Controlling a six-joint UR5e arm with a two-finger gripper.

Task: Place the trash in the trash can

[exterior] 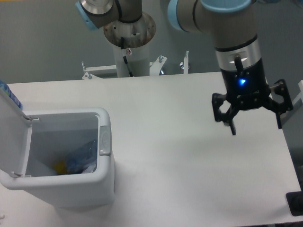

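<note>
The trash can, a large white rectangular bin, stands at the table's front left with its flip lid swung open to the left. Inside at the bottom lies a clear blue-tinted plastic thing, which looks like the bottle, next to a yellow scrap. A small white bit lies beside them; I cannot tell whether it is the tissue. My gripper hangs over the table's right side, far from the bin. Its jaws are spread wide and hold nothing.
The arm's base column stands behind the table's back edge. A dark object sits at the front right corner, on the table at its right edge. A blue thing shows above the lid at the far left.
</note>
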